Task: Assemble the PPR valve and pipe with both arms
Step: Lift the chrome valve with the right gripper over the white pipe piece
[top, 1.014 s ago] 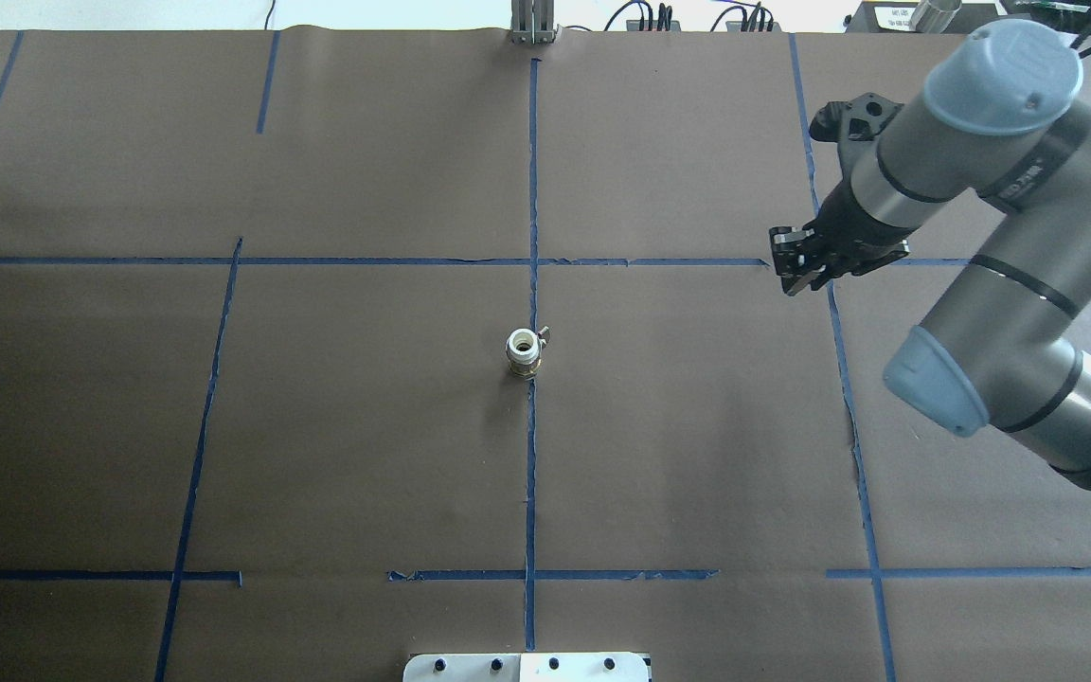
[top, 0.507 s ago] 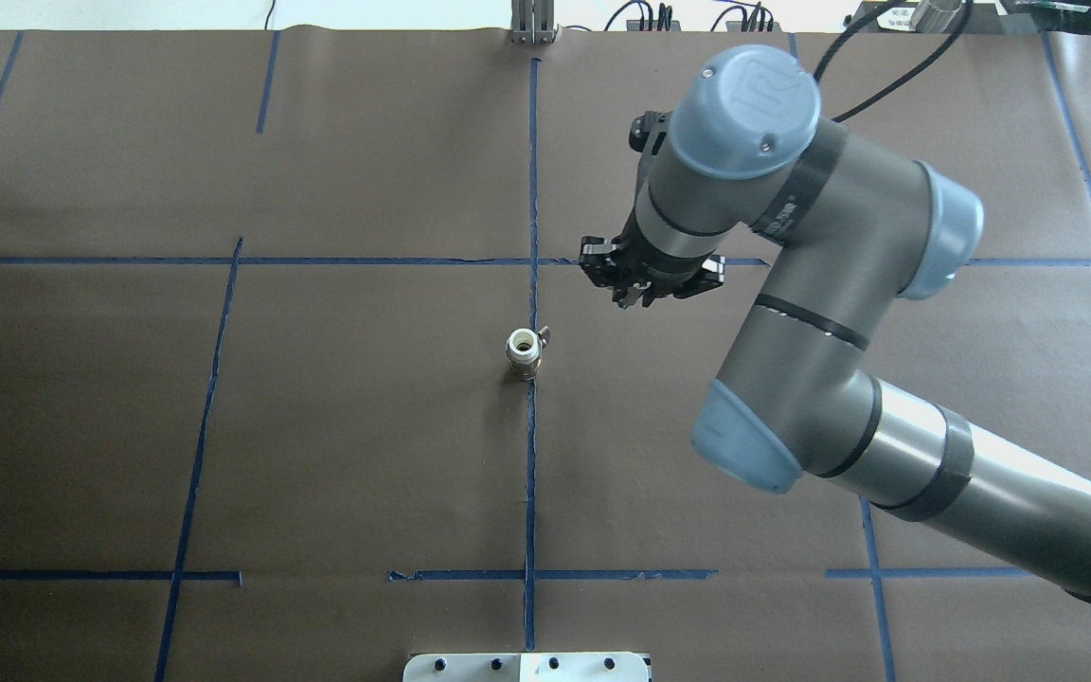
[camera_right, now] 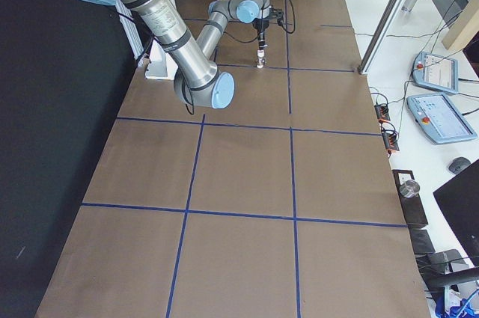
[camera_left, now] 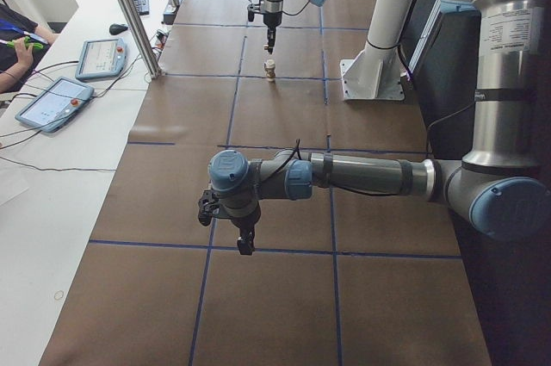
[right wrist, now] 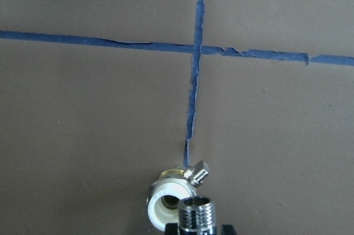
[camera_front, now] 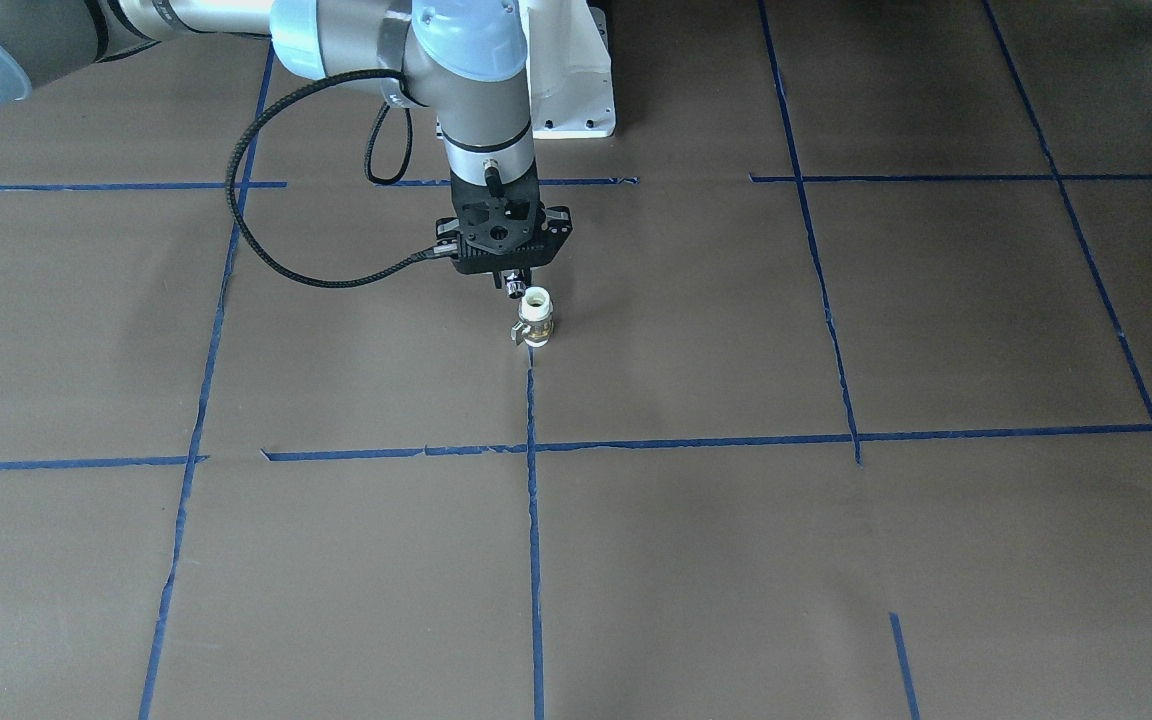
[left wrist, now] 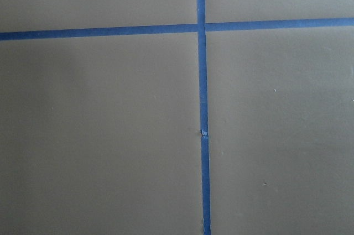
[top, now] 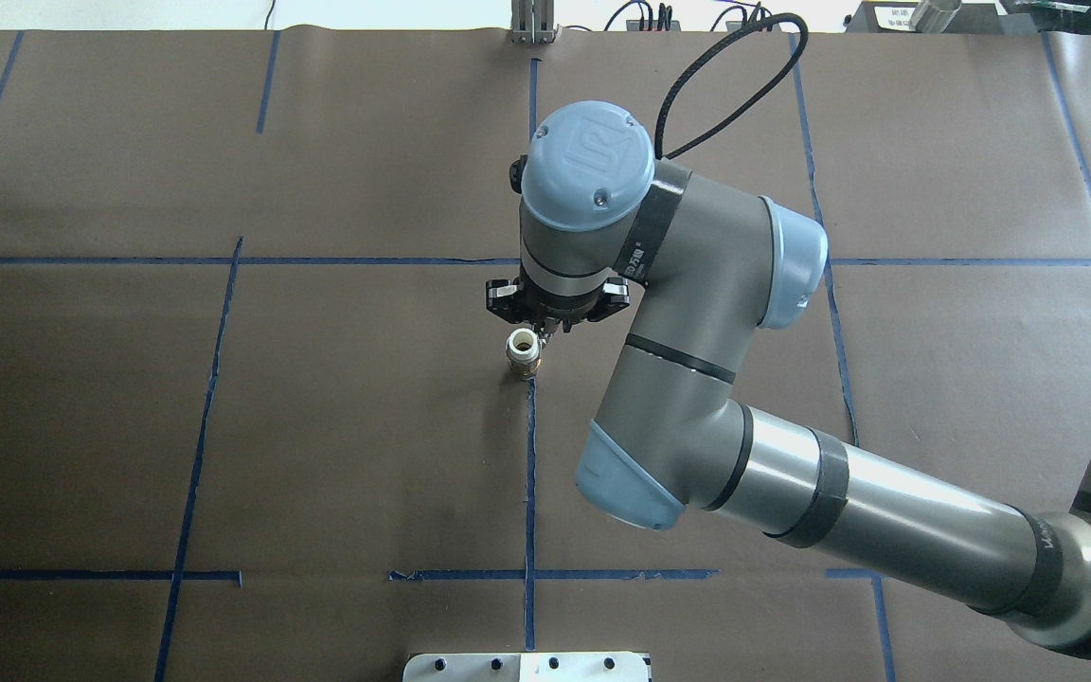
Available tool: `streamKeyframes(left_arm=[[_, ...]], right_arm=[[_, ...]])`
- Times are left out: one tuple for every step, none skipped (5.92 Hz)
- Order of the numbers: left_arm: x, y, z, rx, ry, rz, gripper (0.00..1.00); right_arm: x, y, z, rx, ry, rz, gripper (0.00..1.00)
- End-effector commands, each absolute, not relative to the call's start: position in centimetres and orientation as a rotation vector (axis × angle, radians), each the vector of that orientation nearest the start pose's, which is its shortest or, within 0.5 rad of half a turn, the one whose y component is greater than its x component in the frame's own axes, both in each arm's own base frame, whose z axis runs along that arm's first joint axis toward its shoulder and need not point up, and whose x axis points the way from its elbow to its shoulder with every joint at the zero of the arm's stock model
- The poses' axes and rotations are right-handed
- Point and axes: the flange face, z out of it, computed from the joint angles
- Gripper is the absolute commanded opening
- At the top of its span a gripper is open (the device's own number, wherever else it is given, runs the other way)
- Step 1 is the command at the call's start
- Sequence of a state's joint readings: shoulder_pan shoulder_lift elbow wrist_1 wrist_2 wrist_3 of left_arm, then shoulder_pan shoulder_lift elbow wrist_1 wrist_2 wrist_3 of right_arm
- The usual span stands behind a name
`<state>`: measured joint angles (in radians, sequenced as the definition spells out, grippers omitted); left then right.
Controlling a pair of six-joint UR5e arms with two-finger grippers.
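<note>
The PPR valve (top: 523,352) stands upright on the brown table at the centre tape line, white end up and grey lever to the side; it also shows in the front view (camera_front: 537,318) and the right wrist view (right wrist: 167,204). My right gripper (top: 548,325) points down, shut on the pipe (right wrist: 194,213), a silver threaded fitting, held just above and beside the valve's top (camera_front: 515,288). My left gripper (camera_left: 244,242) hangs over bare table far from the valve; I cannot tell if it is open or shut.
The white pedestal (camera_front: 568,70) stands at the robot's side of the table. A black cable (camera_front: 246,220) loops off the right wrist. A metal post (camera_left: 129,13) and teach pendants (camera_left: 53,103) lie on the operators' side.
My right arm has swept from the table's right side to the centre, carrying the pipe to just beside the valve's top. The valve has not moved.
</note>
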<state>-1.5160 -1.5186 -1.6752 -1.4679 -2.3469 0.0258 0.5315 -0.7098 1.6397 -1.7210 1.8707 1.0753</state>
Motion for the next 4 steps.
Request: streamKeyframes(left_arm=[[-3.8,-46.8,64.2,-0.058,0.775,0.058,1.00],[-3.8,-46.8,64.2,-0.058,0.775,0.058,1.00],[-3.8,-46.8,64.2,-0.059,0.775,0.058,1.00],[-3.8,-46.8,64.3,-0.059,0.775,0.058,1.00]], right_arm=[[-56.1,-44.8,11.2,0.196,-0.783,-0.149,0.00],[-57.3,-45.4,10.8,0.193,-0.764,-0.147,0.00],[-57.5,-45.1,10.8,0.192,-0.764,-0.149,0.00],[-57.6,-45.0,11.3,0.188,-0.759,-0.150,0.00]])
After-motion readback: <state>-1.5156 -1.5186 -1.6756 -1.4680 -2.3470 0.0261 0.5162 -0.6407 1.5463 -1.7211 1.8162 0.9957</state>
